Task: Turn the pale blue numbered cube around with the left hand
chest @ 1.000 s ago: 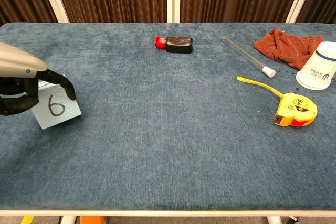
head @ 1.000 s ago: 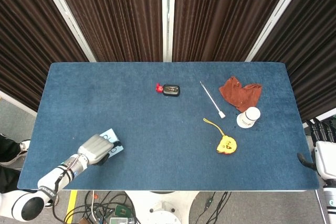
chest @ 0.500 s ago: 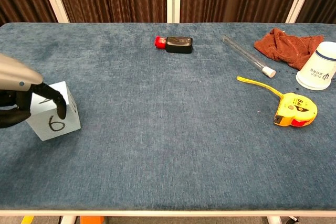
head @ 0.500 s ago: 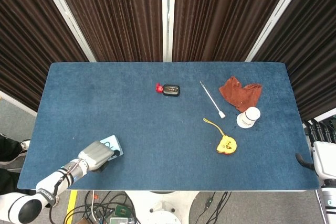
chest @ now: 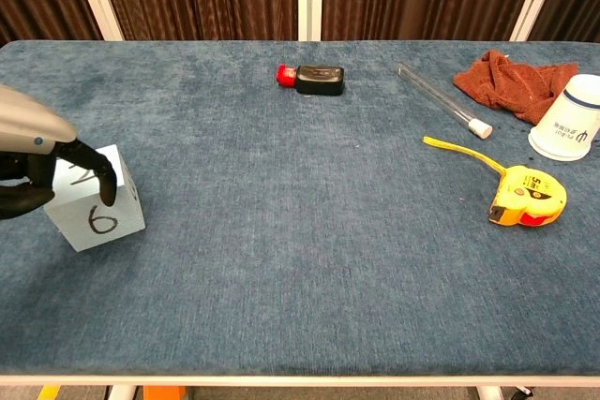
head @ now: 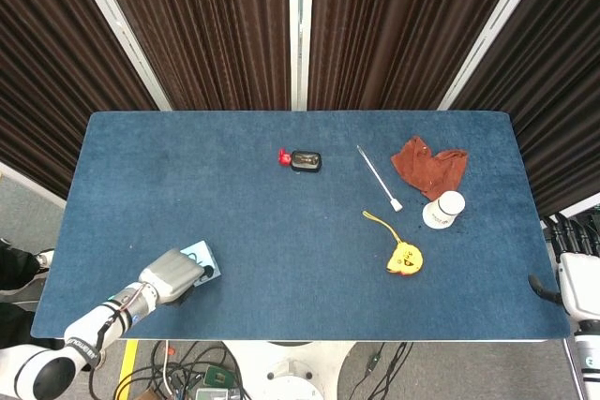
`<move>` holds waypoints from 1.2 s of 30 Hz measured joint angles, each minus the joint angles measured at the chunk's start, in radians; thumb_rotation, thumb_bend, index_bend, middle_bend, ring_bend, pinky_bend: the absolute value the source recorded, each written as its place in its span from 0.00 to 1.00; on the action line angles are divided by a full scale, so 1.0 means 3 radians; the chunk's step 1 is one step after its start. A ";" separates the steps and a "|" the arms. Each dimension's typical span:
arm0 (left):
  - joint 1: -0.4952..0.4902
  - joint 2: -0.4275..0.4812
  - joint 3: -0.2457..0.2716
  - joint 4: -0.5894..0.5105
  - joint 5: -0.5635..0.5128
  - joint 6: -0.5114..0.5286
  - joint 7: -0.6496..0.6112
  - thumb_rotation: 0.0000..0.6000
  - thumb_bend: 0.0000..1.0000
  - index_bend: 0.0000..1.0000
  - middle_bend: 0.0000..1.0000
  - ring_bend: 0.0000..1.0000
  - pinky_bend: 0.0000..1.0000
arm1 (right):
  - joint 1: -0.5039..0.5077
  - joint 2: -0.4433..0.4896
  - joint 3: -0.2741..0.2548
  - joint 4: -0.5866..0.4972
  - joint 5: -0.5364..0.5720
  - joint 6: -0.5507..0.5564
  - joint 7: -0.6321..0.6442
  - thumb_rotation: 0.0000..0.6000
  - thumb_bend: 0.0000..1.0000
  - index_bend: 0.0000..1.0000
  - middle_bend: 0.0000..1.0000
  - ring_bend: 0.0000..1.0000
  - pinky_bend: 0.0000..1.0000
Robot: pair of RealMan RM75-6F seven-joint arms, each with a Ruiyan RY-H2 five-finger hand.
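Chest view shows the desk (chest: pixel 300 259), covered in blue cloth, with the task's thing at its near left corner: the pale blue numbered cube (chest: pixel 97 205) sits flat, its front face marked with a 6 and turned toward the robot. Head view confirms the cube (head: pixel 204 259) lies close to the near edge, well apart from everything else.

The left hand (chest: pixel 37 161) rests over the top of the cube from the left. Its dark fingers (chest: pixel 101 178) are curled down over the upper face, one fingertip reaching the top of the front face. Whether a thumb bears on the hidden far or left side cannot be told, so the hold reads as a loose contact from above, not a confirmed pinch.

Recommended procedure for the turn:
1. Seat the fingers on two opposite faces before applying torque; a one-sided push is likely to slide the cube across the cloth.
2. Rotate about the vertical axis, keeping the base flat or lifted only slightly.
3. Keep the motion away from the near edge, which is close.

The right hand (head: pixel 572 239) hangs off the desk's right end; its finger state cannot be told.

Other items, namely the yellow tape measure (chest: pixel 527 196), paper cup (chest: pixel 565 130) and brown cloth (chest: pixel 511 80), lie well clear.
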 measured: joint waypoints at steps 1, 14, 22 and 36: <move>-0.0018 0.0003 0.0004 -0.0006 -0.0014 -0.0006 0.0005 1.00 0.63 0.24 0.84 0.90 0.87 | 0.0002 0.0000 0.0000 0.0000 0.0004 -0.0005 -0.0002 1.00 0.18 0.00 0.00 0.00 0.00; -0.0103 -0.0142 0.0008 0.0125 -0.0104 0.0026 -0.0011 1.00 0.63 0.21 0.84 0.90 0.87 | 0.0007 0.0015 0.0000 0.0016 0.0047 -0.0041 0.0032 1.00 0.18 0.00 0.00 0.00 0.00; -0.0131 -0.0204 -0.0011 0.0184 -0.0115 0.0128 0.0016 1.00 0.63 0.19 0.84 0.90 0.87 | 0.0016 0.0012 0.0000 0.0018 0.0058 -0.0058 0.0028 1.00 0.18 0.00 0.00 0.00 0.00; -0.0434 -0.0287 -0.0051 0.0255 -0.0472 0.0061 0.0175 1.00 0.63 0.19 0.84 0.90 0.88 | 0.0023 0.0007 -0.0009 0.0034 0.0070 -0.0082 0.0035 1.00 0.18 0.00 0.00 0.00 0.00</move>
